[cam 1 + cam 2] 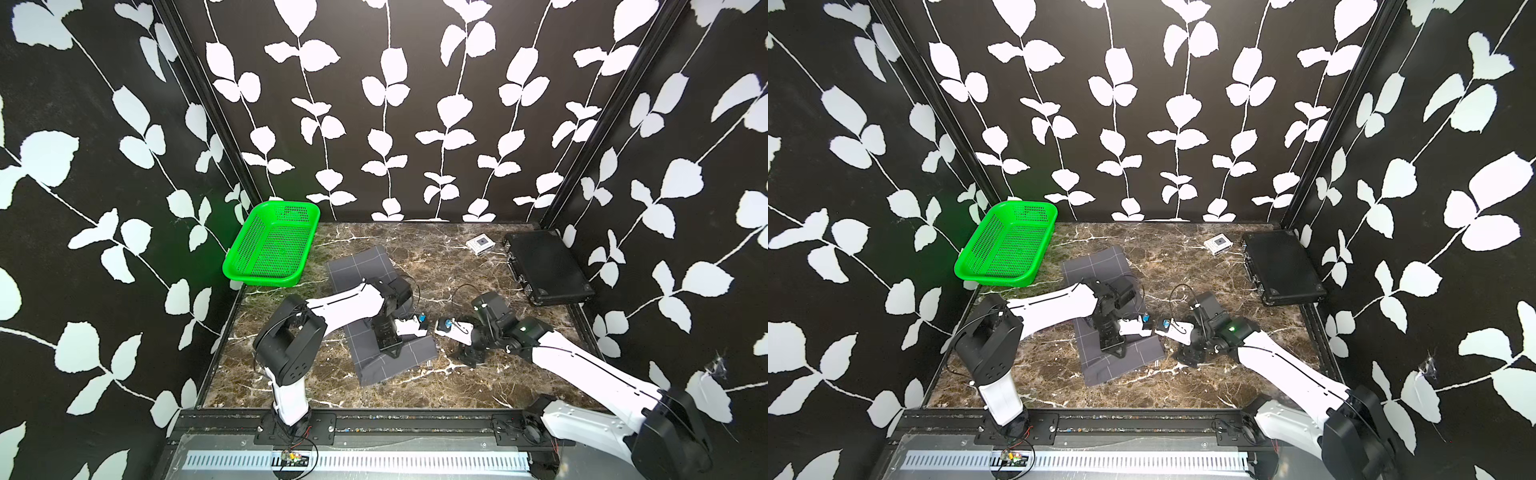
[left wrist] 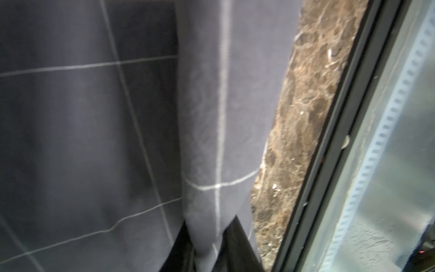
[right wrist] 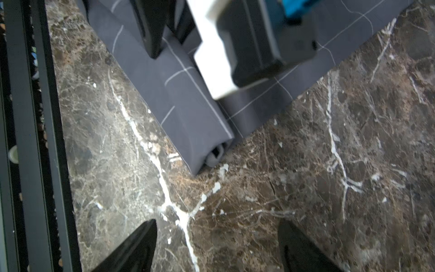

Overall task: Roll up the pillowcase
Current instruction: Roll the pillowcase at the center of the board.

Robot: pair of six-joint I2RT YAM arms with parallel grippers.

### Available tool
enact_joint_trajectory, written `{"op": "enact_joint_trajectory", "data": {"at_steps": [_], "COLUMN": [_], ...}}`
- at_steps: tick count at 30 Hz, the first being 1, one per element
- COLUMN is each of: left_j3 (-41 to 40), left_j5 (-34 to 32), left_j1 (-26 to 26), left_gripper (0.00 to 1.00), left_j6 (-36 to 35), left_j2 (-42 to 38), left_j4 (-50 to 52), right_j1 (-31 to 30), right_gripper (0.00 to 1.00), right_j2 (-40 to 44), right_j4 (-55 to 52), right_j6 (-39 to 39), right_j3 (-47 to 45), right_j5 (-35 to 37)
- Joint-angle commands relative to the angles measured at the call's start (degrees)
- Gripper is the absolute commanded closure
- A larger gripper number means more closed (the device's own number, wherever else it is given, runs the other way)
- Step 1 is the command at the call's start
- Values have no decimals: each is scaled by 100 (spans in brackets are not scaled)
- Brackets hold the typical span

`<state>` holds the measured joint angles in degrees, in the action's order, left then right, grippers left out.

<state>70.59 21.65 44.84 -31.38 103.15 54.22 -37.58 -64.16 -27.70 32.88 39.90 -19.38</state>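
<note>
Charcoal pillowcase (image 1: 360,266) runs near-to-far mid-table, near end rolled; left gripper (image 1: 392,354) pinches that roll narrowly, while right gripper (image 3: 219,246), jaws wide, hovers over bare marble (image 3: 294,188) just right.

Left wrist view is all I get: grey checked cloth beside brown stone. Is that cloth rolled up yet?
Observer: Only partly. The right wrist view shows the pillowcase end-on, with a small spiral at the end nearest the robot.
Operator: And the rest of it?
Observer: In both top views the rest is a flat strip running away from the robot, its far end near a green basket.
Operator: Is the other arm helping?
Observer: No. The right end effector is open over the bare table beside the roll, holding nothing.
</note>
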Motion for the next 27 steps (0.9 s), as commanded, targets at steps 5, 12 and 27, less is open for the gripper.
{"op": "enact_joint_trajectory", "data": {"at_steps": [5, 12, 27], "left_j3": [481, 594, 571], "left_j5": [30, 66, -566], "left_j1": [-306, -432, -810], "left_gripper": [75, 77, 74], "left_j6": [-430, -529, -317], "left_j2": [370, 605, 569], "left_j4": [168, 48, -361], "right_j1": [-480, -529, -786], "right_gripper": [20, 22, 33], "right_j2": [-718, -1426, -2032], "right_j4": [1444, 1814, 1701], "right_j6": [-485, -475, 461], "right_j3": [-50, 238, 612], "right_j5": [-177, -452, -668]}}
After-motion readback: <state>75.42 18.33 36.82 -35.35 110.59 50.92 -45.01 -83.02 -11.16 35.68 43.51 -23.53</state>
